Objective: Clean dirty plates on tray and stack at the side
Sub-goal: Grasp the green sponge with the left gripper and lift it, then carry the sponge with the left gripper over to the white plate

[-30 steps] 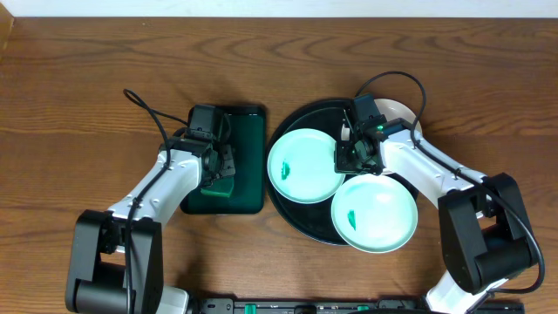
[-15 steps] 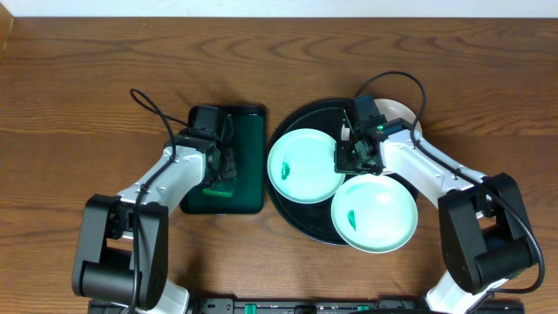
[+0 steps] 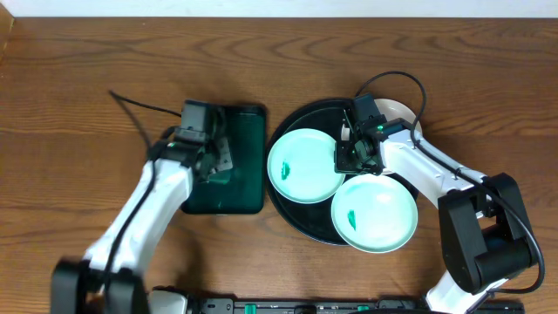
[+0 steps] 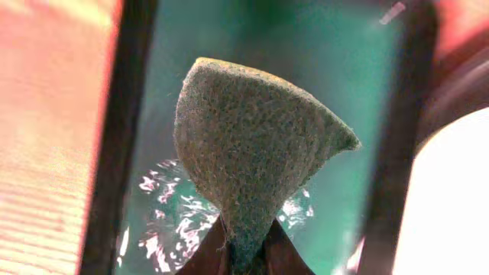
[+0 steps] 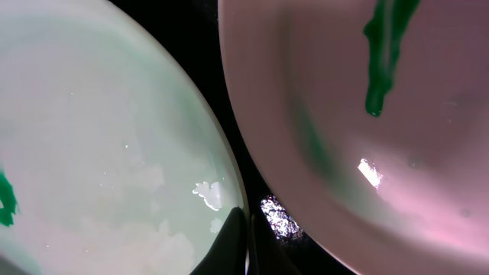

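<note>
On the round black tray [image 3: 288, 131] lie two dirty plates, a left one [image 3: 301, 166] and a front one [image 3: 377, 216] with a green smear. A third plate [image 3: 403, 112] peeks out behind the right arm. My right gripper [image 3: 348, 158] is shut on the left plate's right rim [image 5: 99, 153], jaws [image 5: 246, 244] pinched over its edge, beside the smeared plate [image 5: 367, 153]. Over the green tray, my left gripper [image 3: 216, 166] is shut on a grey-green scouring pad [image 4: 252, 145], which fans out above the fingertips [image 4: 248, 256].
The rectangular dark green tray [image 3: 248, 139] lies left of the black tray, its wet bottom [image 4: 164, 221] glinting under the pad. Bare wooden table [image 3: 87, 105] extends to the left and back. The right arm reaches across the round tray's back right.
My left gripper has closed on the scouring pad and the left arm has risen with it. The right gripper and the plates have not moved.
</note>
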You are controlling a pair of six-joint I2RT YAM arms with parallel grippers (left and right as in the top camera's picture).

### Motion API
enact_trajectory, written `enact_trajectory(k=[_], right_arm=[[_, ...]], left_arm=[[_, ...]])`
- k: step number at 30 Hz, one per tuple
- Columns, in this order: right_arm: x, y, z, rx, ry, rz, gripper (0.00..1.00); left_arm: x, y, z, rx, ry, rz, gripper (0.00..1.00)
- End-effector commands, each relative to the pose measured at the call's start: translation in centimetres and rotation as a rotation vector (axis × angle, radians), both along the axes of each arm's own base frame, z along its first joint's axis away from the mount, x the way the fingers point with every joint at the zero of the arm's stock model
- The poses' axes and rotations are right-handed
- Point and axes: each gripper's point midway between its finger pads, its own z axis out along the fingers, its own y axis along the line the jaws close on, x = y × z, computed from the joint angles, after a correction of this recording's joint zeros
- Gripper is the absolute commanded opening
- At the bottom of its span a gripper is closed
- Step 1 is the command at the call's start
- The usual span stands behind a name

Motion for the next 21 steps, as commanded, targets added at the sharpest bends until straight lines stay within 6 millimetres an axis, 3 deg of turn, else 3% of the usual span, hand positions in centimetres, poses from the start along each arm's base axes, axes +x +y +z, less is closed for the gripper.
enact_trajectory(k=[1, 5, 8, 19, 21], right_arm=[[-0.2, -0.1, -0.4, -0.017, 0.001, 0.014, 0.01], [-0.2, -0.1, -0.4, -0.017, 0.001, 0.014, 0.01], [-0.2, -0.1, -0.4, -0.017, 0.001, 0.014, 0.01], [0.0, -0.2, -0.4, -0.016, -0.004, 0.010, 0.01], [0.2, -0.3, -0.3, -0.013, -0.011, 0.006, 0.11]], left_arm=[[1.3, 0.1, 4.9, -0.009, -0.158, -0.010, 0.07], [0.6, 0.1, 7.8, -0.028, -0.233, -0.016, 0.07], [-0.3, 0.2, 8.3, -0.030, -0.231, -0.013, 0.07], [-1.7, 0.5, 6.5, -0.039, -0.125, 0.035, 0.07], [-1.9, 0.6, 6.3, -0.035, -0.105, 0.038, 0.07]])
